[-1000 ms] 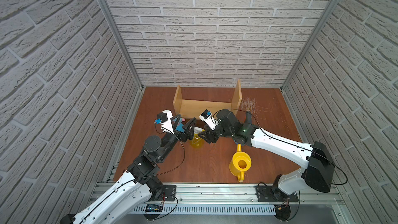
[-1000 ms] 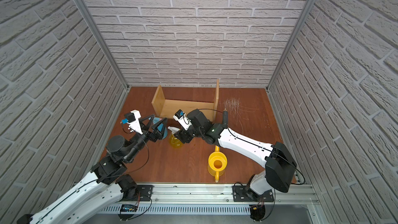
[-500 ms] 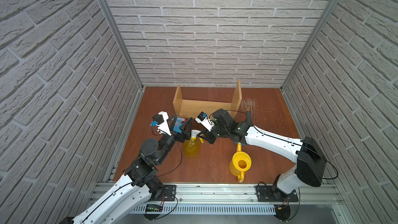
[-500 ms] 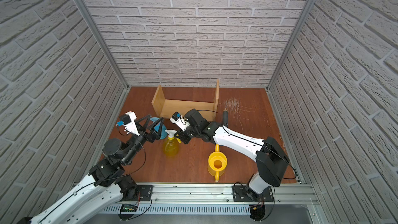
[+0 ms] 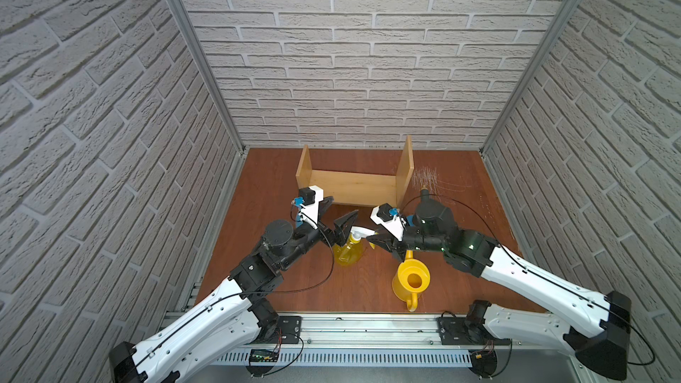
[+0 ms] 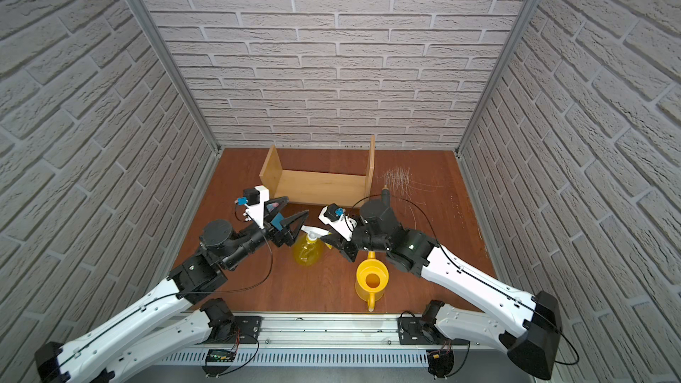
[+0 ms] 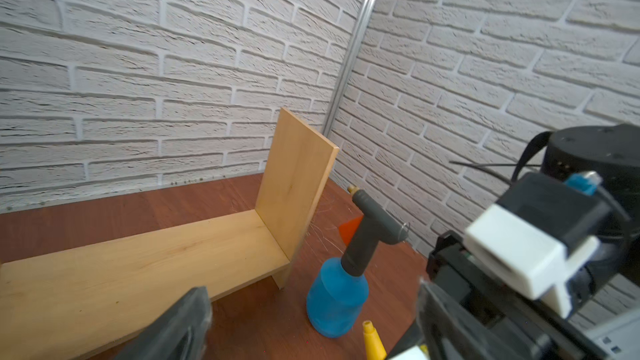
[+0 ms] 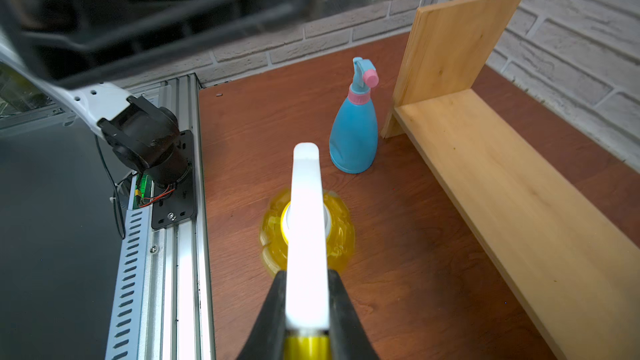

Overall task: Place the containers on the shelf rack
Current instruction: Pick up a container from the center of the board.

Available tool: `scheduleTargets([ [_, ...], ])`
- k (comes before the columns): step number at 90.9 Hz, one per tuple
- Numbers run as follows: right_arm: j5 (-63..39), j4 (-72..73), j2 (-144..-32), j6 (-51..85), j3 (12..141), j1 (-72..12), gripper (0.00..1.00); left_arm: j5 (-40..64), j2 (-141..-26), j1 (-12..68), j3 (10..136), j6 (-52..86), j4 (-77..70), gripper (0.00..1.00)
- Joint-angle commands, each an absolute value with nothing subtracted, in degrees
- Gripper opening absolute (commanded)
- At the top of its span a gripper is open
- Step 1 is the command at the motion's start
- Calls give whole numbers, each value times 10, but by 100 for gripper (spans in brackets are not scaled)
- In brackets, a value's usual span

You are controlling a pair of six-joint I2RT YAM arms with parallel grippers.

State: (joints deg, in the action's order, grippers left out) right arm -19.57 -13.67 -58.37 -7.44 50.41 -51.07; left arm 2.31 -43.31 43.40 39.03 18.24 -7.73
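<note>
My left gripper (image 5: 335,213) hangs with its jaws spread wide and nothing between them. It is close to the slim light-blue spray bottle (image 8: 353,133), which stands on the worktop (image 5: 272,178) just beside the left upright of the shelf rack (image 5: 353,187). Next along, the yellow spray bottle (image 5: 348,254) is upright, its white head pinched in my right gripper (image 8: 306,282). The yellow watering can (image 5: 411,281) sits nearer the front, and the blue pressure sprayer (image 7: 337,296) stands by the rack's right upright.
</note>
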Motion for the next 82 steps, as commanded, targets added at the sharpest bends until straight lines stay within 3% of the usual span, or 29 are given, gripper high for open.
scheduleTargets([
  [1,-235,-124,-550,-112,469,-499,3,87,-471,436,414,140,-69,96],
  [19,-342,-137,-569,-90,478,-425,3,146,-505,388,417,198,-86,78],
  [30,-450,-145,-609,-79,495,-377,4,272,-550,336,422,262,-128,77],
  [43,-505,-144,-608,-75,497,-362,3,395,-602,312,449,307,-136,75],
  [68,-559,-112,-597,-46,492,-359,3,346,-502,324,406,275,-33,75],
  [82,-571,-108,-599,-42,494,-358,3,372,-526,370,421,242,-8,73],
])
